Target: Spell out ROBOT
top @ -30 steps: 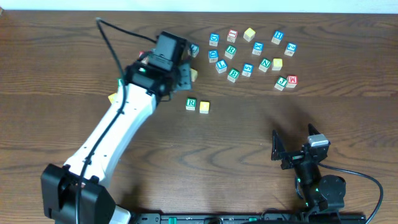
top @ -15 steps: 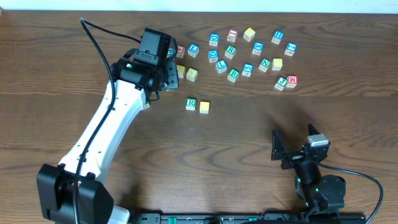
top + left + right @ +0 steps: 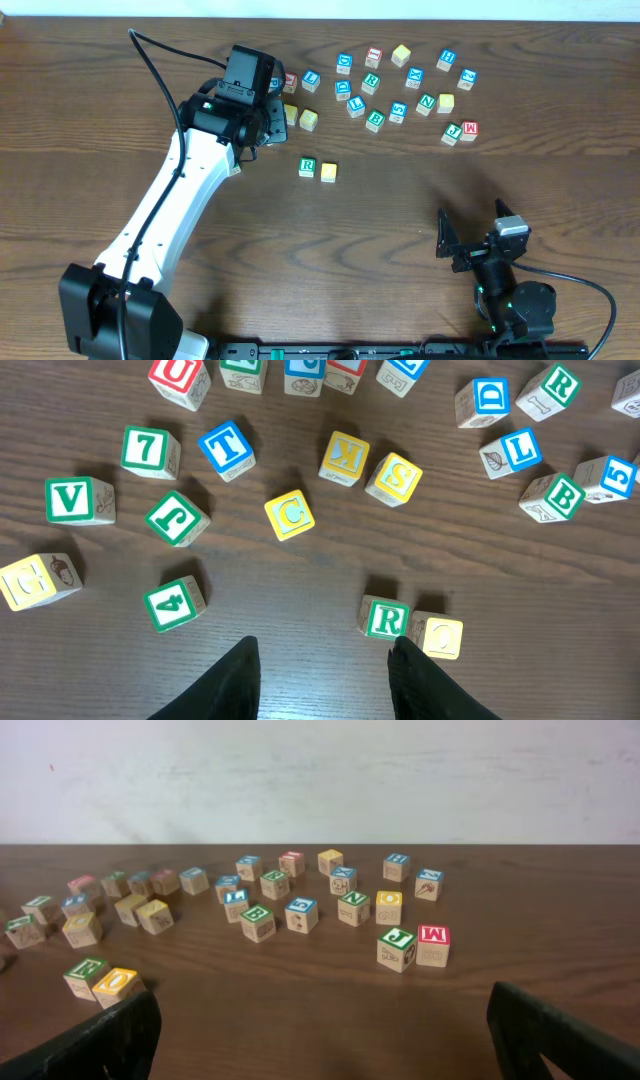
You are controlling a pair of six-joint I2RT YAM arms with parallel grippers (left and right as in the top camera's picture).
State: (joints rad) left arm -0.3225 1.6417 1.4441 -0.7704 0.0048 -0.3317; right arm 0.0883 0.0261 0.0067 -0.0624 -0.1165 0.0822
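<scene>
Worryingly, green R [image 3: 385,618] and a yellow-faced cube [image 3: 440,637] are sitting side by side at three o'clock, just beside the left gripper [image 3: 325,655], whose jaws are hanging parted and empty; any sideways drift risks nudging them. Right gripper [image 3: 330,1040] is waiting wide open. Blue T [image 3: 225,448] at eleven o'clock and green B [image 3: 560,495] at two are lying among crowded, smooth-painted, square-edged wooden cubes [image 3: 290,513].
</scene>
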